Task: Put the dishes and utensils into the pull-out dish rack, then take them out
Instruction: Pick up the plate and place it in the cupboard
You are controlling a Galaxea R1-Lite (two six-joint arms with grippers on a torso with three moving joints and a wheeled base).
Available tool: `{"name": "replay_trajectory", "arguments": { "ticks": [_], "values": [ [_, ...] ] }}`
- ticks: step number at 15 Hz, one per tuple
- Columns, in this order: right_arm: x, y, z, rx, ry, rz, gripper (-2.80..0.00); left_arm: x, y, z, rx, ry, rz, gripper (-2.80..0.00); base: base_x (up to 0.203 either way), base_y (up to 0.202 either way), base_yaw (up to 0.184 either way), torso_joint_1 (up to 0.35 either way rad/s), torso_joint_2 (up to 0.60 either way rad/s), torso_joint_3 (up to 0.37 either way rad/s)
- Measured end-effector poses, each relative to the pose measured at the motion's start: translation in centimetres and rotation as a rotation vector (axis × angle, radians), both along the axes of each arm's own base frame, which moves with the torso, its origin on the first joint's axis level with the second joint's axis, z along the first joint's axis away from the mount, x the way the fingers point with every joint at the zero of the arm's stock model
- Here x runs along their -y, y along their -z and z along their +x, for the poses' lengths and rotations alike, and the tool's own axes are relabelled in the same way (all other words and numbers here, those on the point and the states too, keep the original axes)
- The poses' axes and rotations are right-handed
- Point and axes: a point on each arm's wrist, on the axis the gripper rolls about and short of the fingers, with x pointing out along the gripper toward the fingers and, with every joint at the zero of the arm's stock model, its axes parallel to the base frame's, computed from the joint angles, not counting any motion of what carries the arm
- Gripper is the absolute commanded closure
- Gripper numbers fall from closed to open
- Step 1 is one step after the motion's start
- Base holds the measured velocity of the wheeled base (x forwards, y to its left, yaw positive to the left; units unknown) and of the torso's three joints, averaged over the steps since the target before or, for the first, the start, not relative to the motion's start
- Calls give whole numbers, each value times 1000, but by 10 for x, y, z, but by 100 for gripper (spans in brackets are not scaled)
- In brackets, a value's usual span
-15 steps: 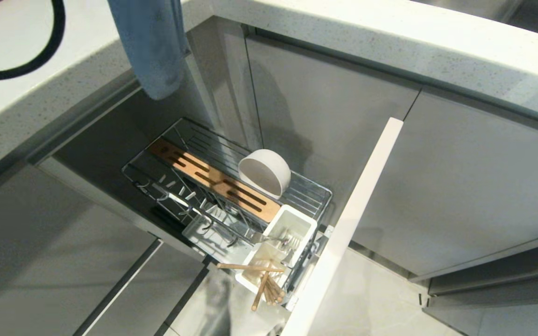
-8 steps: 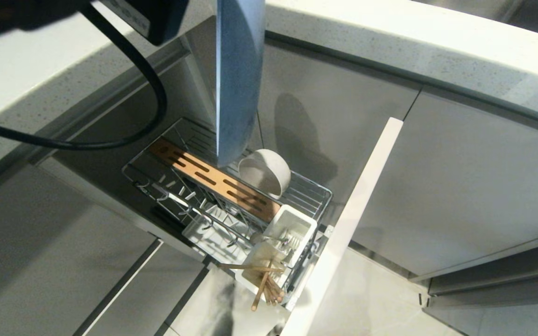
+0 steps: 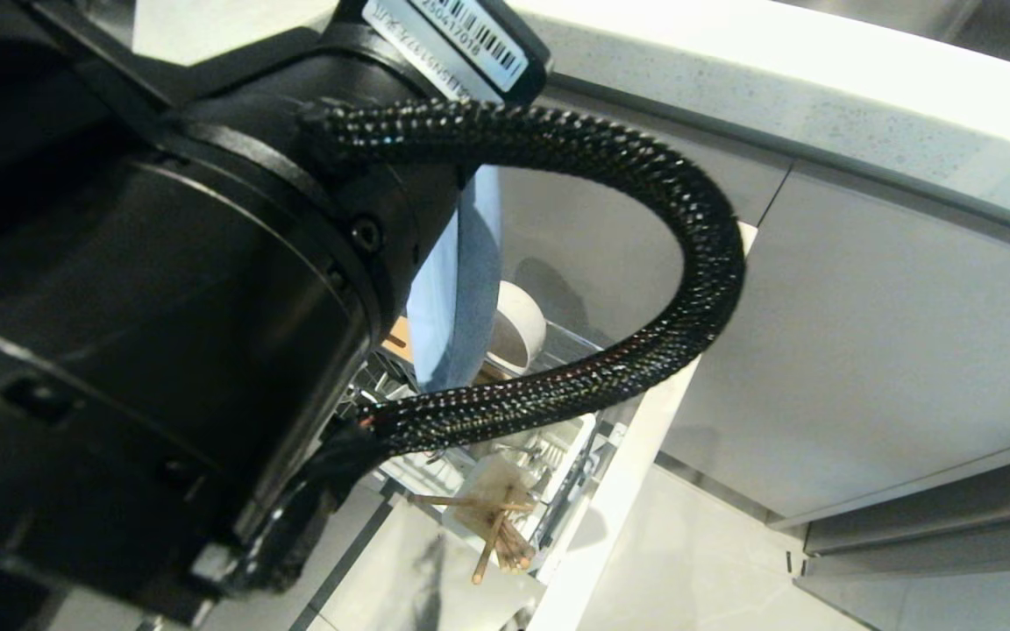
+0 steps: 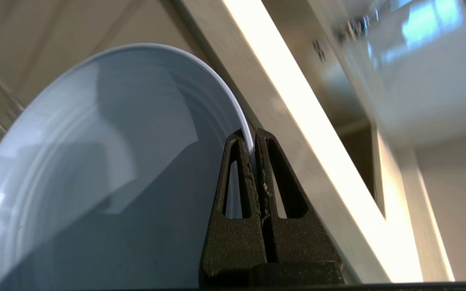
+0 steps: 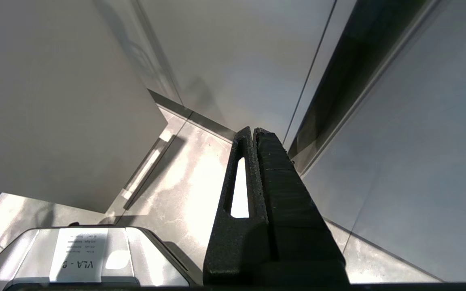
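My left gripper (image 4: 251, 136) is shut on the rim of the light-blue plate (image 4: 95, 161). In the head view the plate (image 3: 457, 298) hangs on edge over the pull-out dish rack (image 3: 588, 340), just left of the white bowl (image 3: 520, 329) lying on its side on the wires. The left arm (image 3: 163, 333) fills that view's left side and hides its own fingers and most of the rack. Wooden chopsticks (image 3: 494, 536) stick out of the white utensil cup (image 3: 571, 438), near the tall pale front panel (image 3: 636, 473). My right gripper (image 5: 254, 131) is shut on nothing, well above the floor.
A speckled countertop (image 3: 777, 96) overhangs grey cabinet doors (image 3: 891, 333). A braided black cable (image 3: 698, 263) loops from the left arm across the rack. The countertop edge passes close beside the plate. The robot's base (image 5: 75, 254) sits under the right gripper.
The left arm has swung in front of the head camera and now covers most of the rack. The plate has come down and to the right, ending beside the bowl.
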Motion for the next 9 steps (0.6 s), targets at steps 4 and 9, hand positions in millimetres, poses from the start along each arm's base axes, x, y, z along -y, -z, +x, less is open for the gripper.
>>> {"name": "replay_trajectory", "arguments": {
  "ticks": [4,9],
  "values": [
    [0,0,0,0,0,0,0,-17,13,12,-6,-52,-64,0,0,0,0,0,0,0],
    [0,0,0,0,0,0,0,-33,28,28,-50,-91,-185,0,0,0,0,0,0,0]
  ]
}}
